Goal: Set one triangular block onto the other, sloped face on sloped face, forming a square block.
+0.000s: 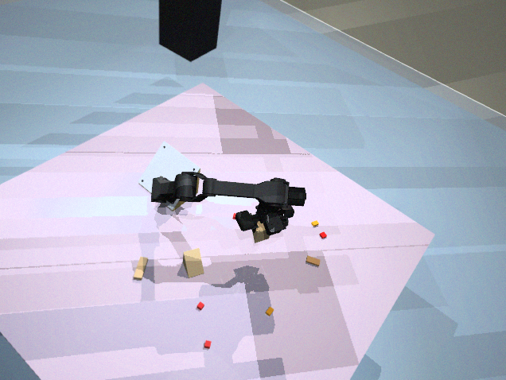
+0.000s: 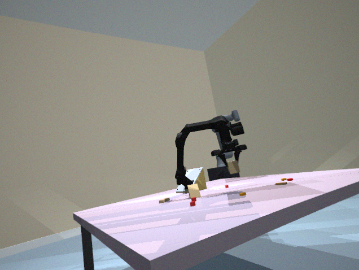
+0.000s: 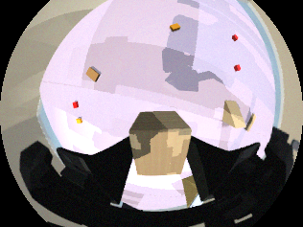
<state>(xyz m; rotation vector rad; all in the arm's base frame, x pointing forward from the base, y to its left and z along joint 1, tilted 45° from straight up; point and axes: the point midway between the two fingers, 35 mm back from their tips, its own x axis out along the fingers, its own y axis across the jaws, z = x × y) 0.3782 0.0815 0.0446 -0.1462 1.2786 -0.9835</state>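
My gripper (image 2: 231,165) (image 3: 159,136) is shut on one tan triangular block (image 1: 259,234) (image 2: 233,167) (image 3: 160,154), which shows between the two fingers. It holds the block well above the table. The other triangular block (image 1: 192,262) (image 2: 193,190) (image 3: 233,114) stands on the table (image 1: 102,339) (image 2: 139,232), to the left of the held block in the top view and at the right in the wrist view. The two blocks are apart. The exact tilt of the held block's sloped face is hard to tell.
A thin tan block (image 1: 140,268) (image 2: 164,200) (image 3: 250,122) lies near the standing block. Another flat tan block (image 1: 313,261) (image 2: 280,183) (image 3: 93,74) lies farther off. Several small red and orange pieces are scattered about. A white panel (image 1: 167,165) with a tan side stands by the arm's base.
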